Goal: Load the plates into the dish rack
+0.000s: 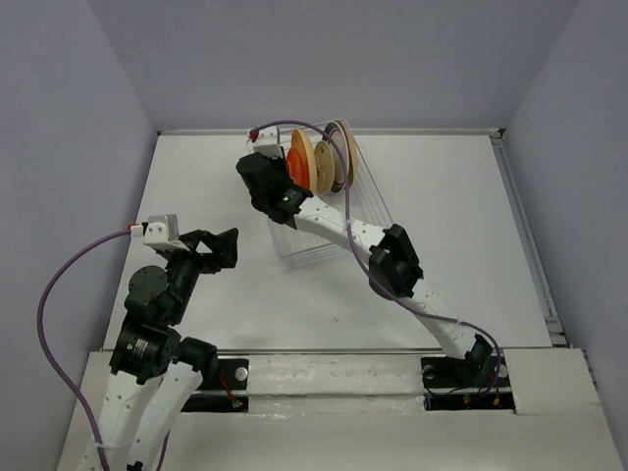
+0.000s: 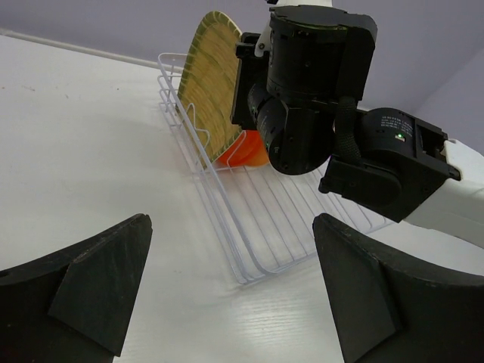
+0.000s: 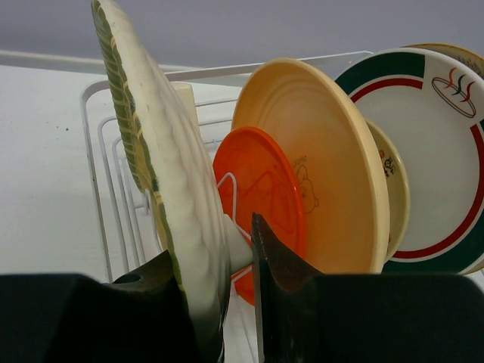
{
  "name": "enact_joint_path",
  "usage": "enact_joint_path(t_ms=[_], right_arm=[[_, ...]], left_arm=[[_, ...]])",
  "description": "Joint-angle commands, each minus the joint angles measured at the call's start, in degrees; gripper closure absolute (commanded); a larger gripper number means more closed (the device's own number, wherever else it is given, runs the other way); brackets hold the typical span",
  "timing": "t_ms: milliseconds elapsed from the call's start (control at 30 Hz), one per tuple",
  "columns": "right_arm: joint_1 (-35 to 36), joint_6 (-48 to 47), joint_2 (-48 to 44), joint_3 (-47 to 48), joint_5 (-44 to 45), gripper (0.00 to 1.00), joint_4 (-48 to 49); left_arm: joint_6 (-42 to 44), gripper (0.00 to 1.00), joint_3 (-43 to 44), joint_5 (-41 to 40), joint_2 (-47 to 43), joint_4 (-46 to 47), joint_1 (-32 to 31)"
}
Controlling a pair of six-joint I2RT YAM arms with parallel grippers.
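Note:
The wire dish rack point(image 1: 306, 253) lies at the middle back of the table. My right gripper point(image 3: 212, 246) is shut on the lower edge of the yellow-green striped plate point(image 3: 162, 166), holding it upright over the rack's wires point(image 3: 97, 174). Behind it, standing in the rack, are the orange-red plate point(image 3: 268, 189), the tan plate point(image 3: 325, 144), a cream floral plate point(image 3: 391, 181) and the white plate with teal rim point(image 3: 446, 144). My left gripper point(image 1: 224, 249) is open and empty, high over the table left of the rack point(image 2: 257, 219); its view shows the striped plate point(image 2: 212, 83).
White walls close the table at the back and sides. A raised strip runs along the table's right edge point(image 1: 528, 235). The right arm point(image 1: 392, 260) stretches diagonally across the near end of the rack.

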Motion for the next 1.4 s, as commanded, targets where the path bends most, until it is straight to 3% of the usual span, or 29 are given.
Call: enact_joint_path(t_ms=[0, 133, 367, 533, 767, 933, 1067, 1367], right_arm=[[-0.3, 5.6, -2.4, -2.2, 0.9, 0.93, 3.8], [-0.8, 8.7, -4.1, -5.7, -0.3, 0.87, 3.3], [-0.8, 9.4, -5.9, -6.4, -2.2, 0.51, 2.9], [-0.8, 9.4, -10.3, -8.1, -4.7, 0.35, 2.7], [-0.8, 10.8, -28.2, -19.0, -13.9, 0.02, 2.6], [-0.8, 11.4, -44.0, -33.2, -20.3, 0.0, 2.6], [-0.8, 9.5, -61.0, -54.3, -22.8, 0.0, 4.9], [-0.8, 8.5, -100.8, -84.7, -16.4, 0.0, 5.7]], left_arm=[[1.0, 0.01, -0.3, 0.0, 0.1, 2.0, -0.2], [1.1, 0.01, -0.4, 0.2, 0.4, 2.0, -0.2], [1.1, 0.01, -0.4, 0.1, 0.6, 2.0, -0.2], [1.1, 0.01, -0.3, 0.4, 1.7, 2.1, -0.1], [1.3, 0.01, -0.3, -0.3, 1.8, 1.9, 0.4], [1.6, 0.01, -0.3, -1.7, 1.8, 1.6, 0.5], [1.8, 0.01, -0.5, -1.5, 1.9, 2.0, 0.5], [0.9, 0.01, -1.0, -1.8, -1.2, 4.2, 0.5]])
